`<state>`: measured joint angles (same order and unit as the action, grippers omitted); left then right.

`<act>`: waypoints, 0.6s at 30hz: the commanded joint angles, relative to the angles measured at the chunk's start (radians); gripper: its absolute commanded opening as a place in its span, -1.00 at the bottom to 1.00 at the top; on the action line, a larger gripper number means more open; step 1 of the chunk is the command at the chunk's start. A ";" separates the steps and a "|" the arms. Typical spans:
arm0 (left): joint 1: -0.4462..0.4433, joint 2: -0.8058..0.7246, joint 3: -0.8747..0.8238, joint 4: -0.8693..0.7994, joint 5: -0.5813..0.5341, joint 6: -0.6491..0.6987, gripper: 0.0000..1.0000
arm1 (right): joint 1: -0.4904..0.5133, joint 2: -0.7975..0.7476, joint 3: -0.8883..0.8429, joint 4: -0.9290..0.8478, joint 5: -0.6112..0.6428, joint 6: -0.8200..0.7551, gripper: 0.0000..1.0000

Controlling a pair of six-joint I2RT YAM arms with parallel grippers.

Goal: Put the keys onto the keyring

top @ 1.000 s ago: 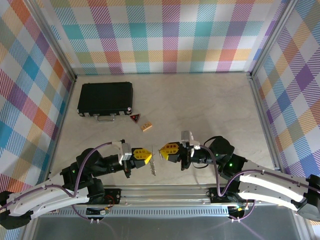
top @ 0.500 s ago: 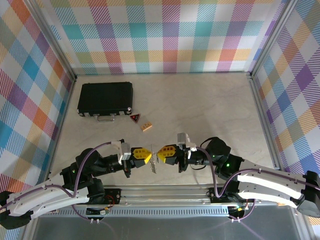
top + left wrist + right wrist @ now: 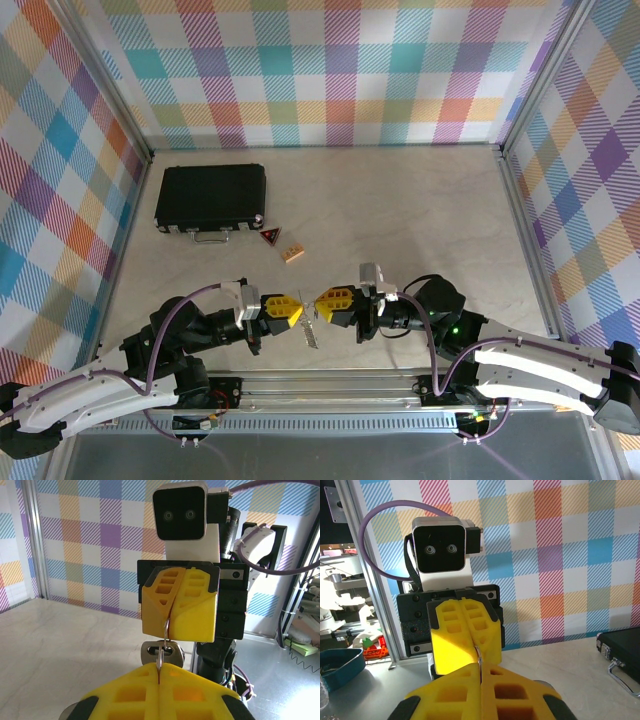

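My left gripper [image 3: 298, 311] and right gripper [image 3: 321, 302] meet tip to tip high over the table's front part, both shut. Pinched between them is the thin silver wire loop [image 3: 164, 629] of the keys. From the left wrist, the wire runs out of the right gripper's yellow fingers [image 3: 192, 610] and down into my own fingertips [image 3: 150, 672]. A flat silver key [image 3: 150, 653] with a slotted head hangs on it. From above, the keys [image 3: 312, 334] dangle below the two tips. In the right wrist view, a sliver of the wire [image 3: 478, 656] shows between the fingertips [image 3: 510, 680]. The keyring is partly hidden.
A black case [image 3: 210, 195] lies at the back left. In front of it are a red-and-black triangular tag [image 3: 270, 237] and a small tan wooden block [image 3: 293, 254]. An aluminium rail [image 3: 330, 385] runs along the near edge, and checked walls enclose the table.
The right gripper edged left toward the left gripper, then eased back slightly. The hanging keys shifted a little to the right. Both grippers stayed shut.
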<state>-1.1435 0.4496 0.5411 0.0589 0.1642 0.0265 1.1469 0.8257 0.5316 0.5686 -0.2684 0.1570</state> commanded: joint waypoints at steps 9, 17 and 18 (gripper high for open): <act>-0.007 -0.017 0.003 0.062 -0.003 0.003 -1.00 | 0.007 0.015 -0.007 0.087 0.008 0.017 -1.00; -0.007 -0.021 0.003 0.062 -0.003 0.001 -1.00 | 0.007 0.027 -0.008 0.092 0.007 0.015 -1.00; -0.007 -0.021 0.003 0.061 -0.003 0.003 -1.00 | 0.007 0.028 -0.007 0.092 0.006 0.013 -1.00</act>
<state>-1.1435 0.4427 0.5411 0.0589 0.1642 0.0265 1.1469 0.8505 0.5308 0.6079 -0.2649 0.1677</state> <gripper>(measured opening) 0.060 0.044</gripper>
